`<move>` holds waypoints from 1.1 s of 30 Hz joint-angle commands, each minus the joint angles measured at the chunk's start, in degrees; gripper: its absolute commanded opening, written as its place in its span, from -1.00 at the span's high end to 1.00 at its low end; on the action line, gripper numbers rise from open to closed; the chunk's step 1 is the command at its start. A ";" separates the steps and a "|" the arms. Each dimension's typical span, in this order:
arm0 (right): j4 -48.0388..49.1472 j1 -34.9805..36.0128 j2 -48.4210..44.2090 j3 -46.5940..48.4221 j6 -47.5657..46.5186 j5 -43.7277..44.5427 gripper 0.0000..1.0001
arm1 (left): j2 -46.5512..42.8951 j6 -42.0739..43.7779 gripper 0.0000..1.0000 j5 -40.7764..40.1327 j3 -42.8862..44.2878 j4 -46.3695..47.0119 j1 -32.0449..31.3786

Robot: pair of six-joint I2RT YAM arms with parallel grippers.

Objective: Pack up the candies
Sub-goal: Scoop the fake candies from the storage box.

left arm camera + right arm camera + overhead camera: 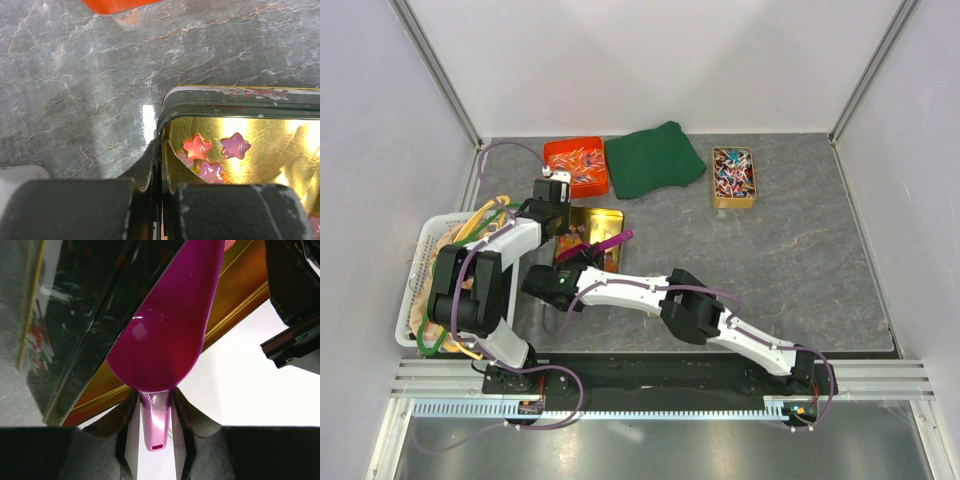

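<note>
A gold tin lies left of the table's middle. In the left wrist view its floor holds a few star-shaped candies, one orange-pink and two purple. My left gripper is shut on the tin's left rim, with one finger outside the wall and the other inside. My right gripper is shut on the handle of a magenta scoop. The scoop's bowl hangs over the tin's near edge. I see no candy in the scoop.
An orange tray of slim wrapped sweets stands behind the tin; its corner shows in the left wrist view. A green cloth lies beside it. A wooden box of twist-wrapped sweets sits back right. A white basket is at the left edge.
</note>
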 commanded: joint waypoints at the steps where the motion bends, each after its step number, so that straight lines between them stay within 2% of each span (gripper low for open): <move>1: 1.08 1.69 1.33 2.56 4.75 -6.69 1.00 | -0.73 -2.33 0.96 -1.14 1.62 3.20 0.17; 4: 0.64 1.61 -0.43 2.48 6.95 -12.83 1.00 | -0.47 -2.24 0.96 -0.87 1.70 3.20 0.09; 9: 1.51 0.03 -6.31 -0.59 11.44 -28.10 1.00 | 0.06 -2.33 0.96 -0.78 1.79 3.38 0.08; 16: 5.99 -2.70 -12.11 -6.39 14.60 -39.28 1.00 | 0.41 -2.15 0.96 -0.69 1.70 3.38 0.26; 21: 8.72 -3.40 -14.93 -9.83 15.05 -43.25 1.00 | 0.59 -2.15 0.96 -0.52 1.70 3.47 0.44; 33: 9.07 -5.51 -16.16 -8.07 19.44 -47.74 1.00 | 0.68 -2.15 0.96 -0.52 1.53 3.73 0.87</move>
